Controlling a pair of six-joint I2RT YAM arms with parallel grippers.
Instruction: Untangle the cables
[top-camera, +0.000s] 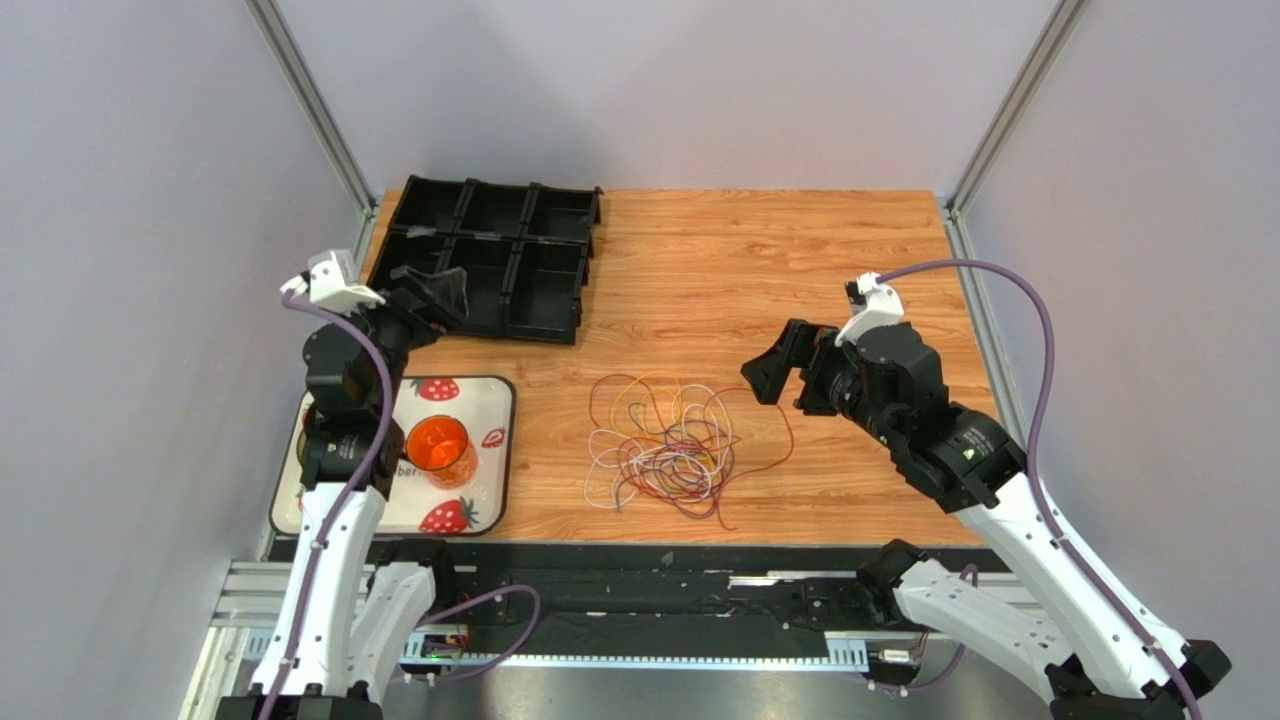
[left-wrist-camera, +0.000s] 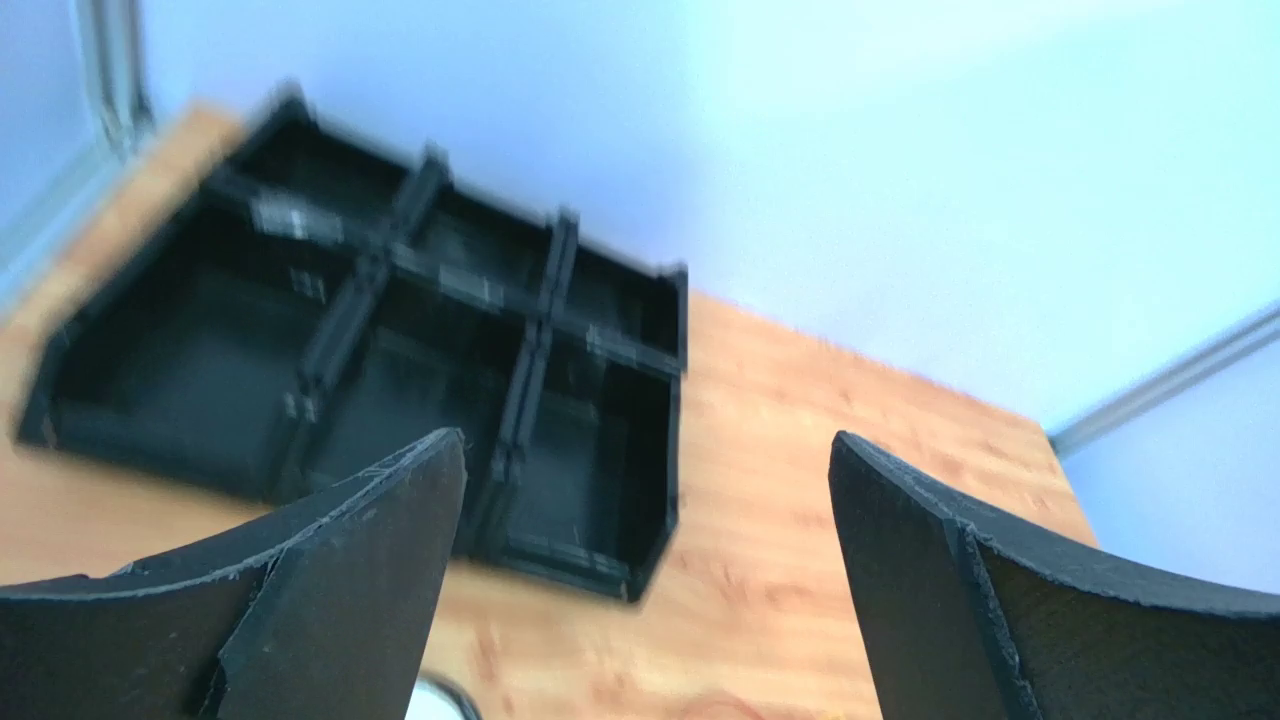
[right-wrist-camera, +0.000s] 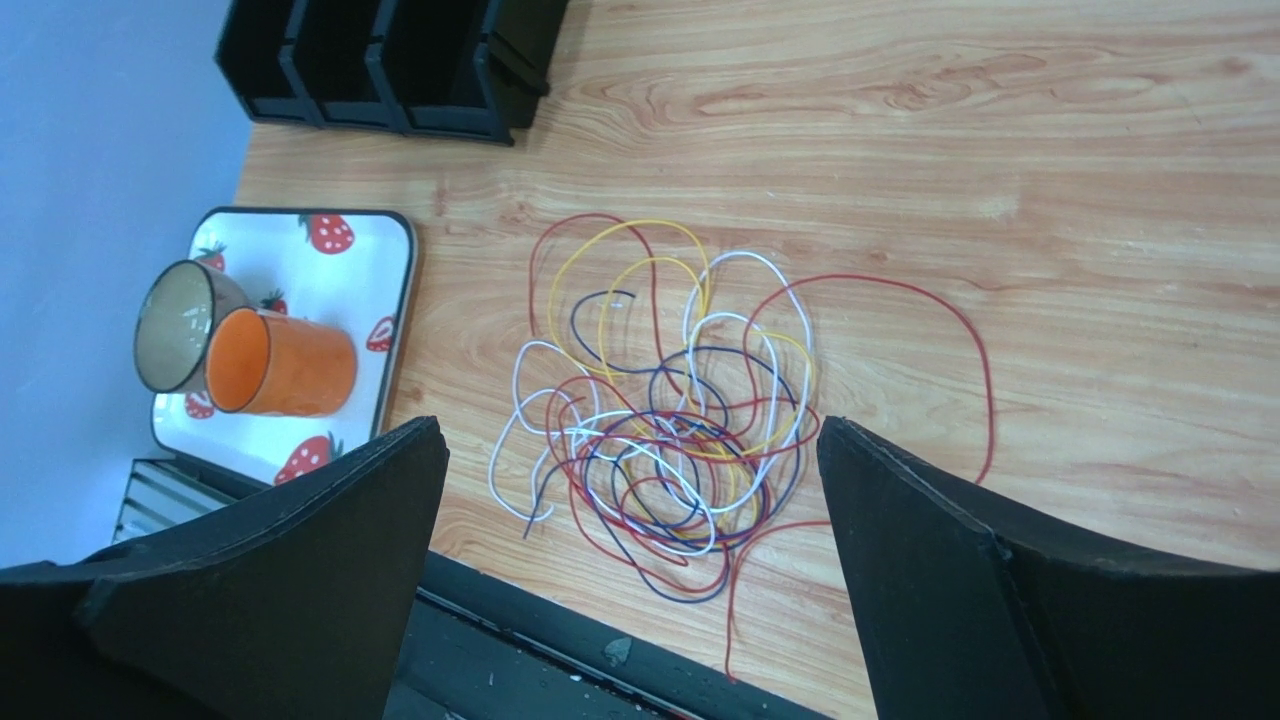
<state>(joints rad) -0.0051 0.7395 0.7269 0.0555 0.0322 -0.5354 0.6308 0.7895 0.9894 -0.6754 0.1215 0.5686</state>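
The cables (top-camera: 670, 444) lie in one tangled heap of thin red, yellow, white and dark blue loops on the wooden table near its front edge. The right wrist view shows the cables (right-wrist-camera: 676, 420) from above, with one long red loop reaching to the right. My right gripper (top-camera: 778, 368) hangs above the table to the right of the heap, open and empty, clear of the wires. My left gripper (top-camera: 428, 293) is at the far left by the black tray, open and empty.
A black compartment tray (top-camera: 489, 258) sits at the back left; it also shows in the left wrist view (left-wrist-camera: 376, 345). A strawberry-print tray (top-camera: 481, 405) at the front left holds an orange cup (top-camera: 439, 447). The table's front edge (right-wrist-camera: 601, 623) runs just below the heap.
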